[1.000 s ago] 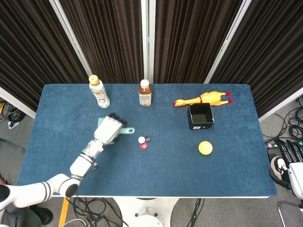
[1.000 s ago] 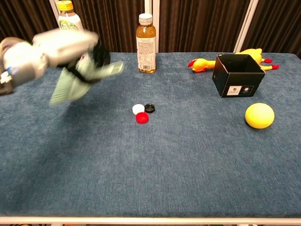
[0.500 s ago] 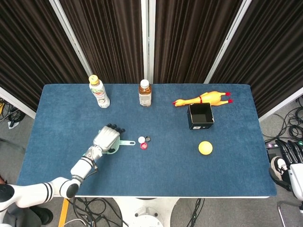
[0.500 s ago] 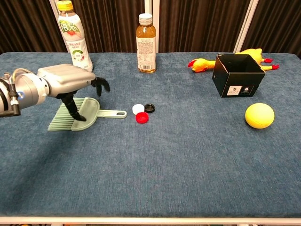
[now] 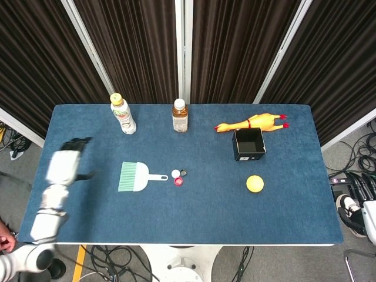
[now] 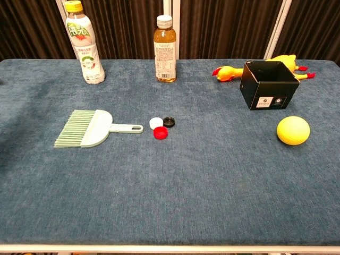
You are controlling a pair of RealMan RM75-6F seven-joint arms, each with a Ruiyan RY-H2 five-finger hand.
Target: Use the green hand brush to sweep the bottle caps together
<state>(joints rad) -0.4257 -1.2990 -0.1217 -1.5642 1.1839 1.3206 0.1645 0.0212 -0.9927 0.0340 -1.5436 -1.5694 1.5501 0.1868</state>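
Note:
The green hand brush [image 5: 135,177] [image 6: 87,128] lies flat on the blue table, bristles to the left and handle pointing right at the caps. A white cap [image 5: 175,174] [image 6: 155,123], a black cap [image 5: 183,173] [image 6: 169,121] and a red cap [image 5: 178,181] [image 6: 160,133] sit bunched together just off the handle's tip. My left hand [image 5: 66,165] hangs blurred near the table's left edge, well apart from the brush, fingers spread and holding nothing. It is outside the chest view. My right hand shows only at the right edge of the head view.
At the back stand a white-labelled bottle [image 6: 84,43] and an amber tea bottle [image 6: 165,49]. A rubber chicken [image 5: 251,124], an open black box [image 6: 265,84] and a yellow ball [image 6: 292,130] occupy the right side.
My left hand set the brush down beside the caps, released it, and pulled back left to the table's edge, leaving the chest view.

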